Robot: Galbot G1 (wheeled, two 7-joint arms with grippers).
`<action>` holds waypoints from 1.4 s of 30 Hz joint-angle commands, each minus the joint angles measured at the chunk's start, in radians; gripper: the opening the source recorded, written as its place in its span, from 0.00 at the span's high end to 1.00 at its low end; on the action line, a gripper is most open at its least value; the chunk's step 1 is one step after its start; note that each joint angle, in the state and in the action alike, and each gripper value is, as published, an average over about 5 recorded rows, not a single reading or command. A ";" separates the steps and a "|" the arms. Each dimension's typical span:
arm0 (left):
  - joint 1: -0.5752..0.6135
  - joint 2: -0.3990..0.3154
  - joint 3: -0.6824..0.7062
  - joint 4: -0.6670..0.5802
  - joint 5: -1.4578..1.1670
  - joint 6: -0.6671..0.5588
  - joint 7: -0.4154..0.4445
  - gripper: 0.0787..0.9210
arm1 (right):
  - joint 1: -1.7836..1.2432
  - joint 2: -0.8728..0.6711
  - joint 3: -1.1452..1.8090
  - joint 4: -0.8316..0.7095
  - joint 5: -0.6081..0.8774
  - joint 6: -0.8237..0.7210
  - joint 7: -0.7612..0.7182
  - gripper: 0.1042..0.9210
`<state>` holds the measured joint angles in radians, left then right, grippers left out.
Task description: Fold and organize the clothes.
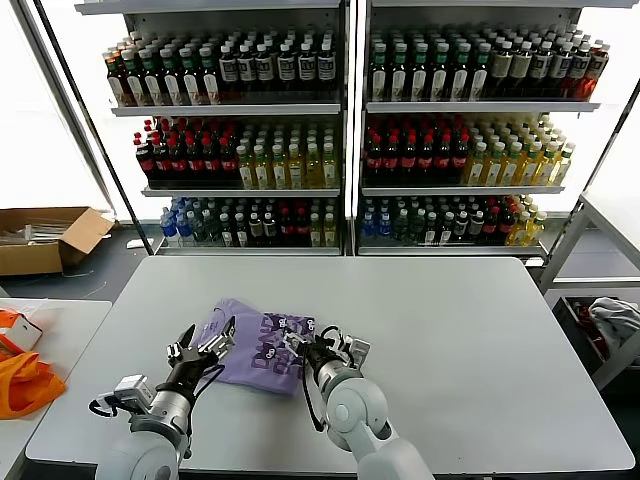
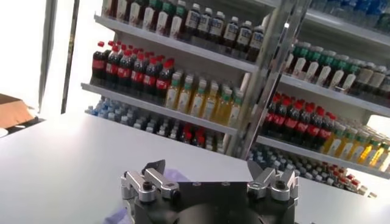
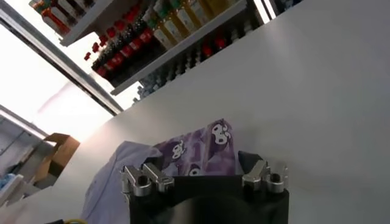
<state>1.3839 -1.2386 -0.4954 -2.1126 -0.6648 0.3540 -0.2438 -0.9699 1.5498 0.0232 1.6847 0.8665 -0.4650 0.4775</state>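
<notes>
The grey table [image 1: 450, 340] serves as the landmark. Behind its far edge stand two shelving units [image 1: 345, 130] whose tiers are packed with rows of drink bottles [image 1: 420, 155], dark, red-capped, yellow and green. Off the table's left far corner an open cardboard box [image 1: 45, 238] sits on the floor, with pale contents that cannot be made out. Beside the table's left edge, on a lower side surface, lies an orange bag [image 1: 25, 385]. Off its right edge a whitish-grey cloth bundle [image 1: 617, 320] rests in a rack. On the table itself, midway between the front and far edges and left of centre, lies the lavender T-shirt [image 1: 255, 350], folded and lying mostly flat with its dark purple print facing up on the right part. The left gripper [image 1: 205, 350] hovers at the shirt's left side with its fingers spread wide and holding nothing. The right gripper [image 1: 312, 345] is at the shirt's right edge, its fingers also spread wide over the printed fabric, with no cloth pinched between them. Nothing else lies on the table around the shirt.
</notes>
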 commanded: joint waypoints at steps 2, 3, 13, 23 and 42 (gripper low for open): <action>0.009 -0.008 -0.003 -0.009 0.003 0.003 -0.003 0.12 | -0.024 0.013 -0.016 -0.017 -0.019 0.002 0.009 0.17; 0.010 -0.009 -0.002 -0.011 0.003 0.003 -0.003 0.12 | -0.031 0.011 -0.019 -0.014 -0.023 0.001 0.007 0.18; 0.021 -0.019 -0.002 -0.022 0.004 0.005 -0.003 0.12 | -0.092 -0.004 -0.038 0.019 -0.047 0.000 -0.001 0.46; 0.023 -0.024 0.000 -0.022 0.004 0.006 -0.003 0.12 | -0.096 -0.049 -0.030 0.041 -0.072 -0.020 -0.001 0.83; 0.003 -0.047 0.038 -0.014 0.023 0.011 -0.005 0.12 | 0.148 -0.421 0.071 -0.017 -0.016 -0.114 -0.069 0.99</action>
<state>1.3878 -1.2815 -0.4690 -2.1270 -0.6500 0.3632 -0.2487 -0.9511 1.2929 0.0626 1.7286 0.8512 -0.5528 0.4499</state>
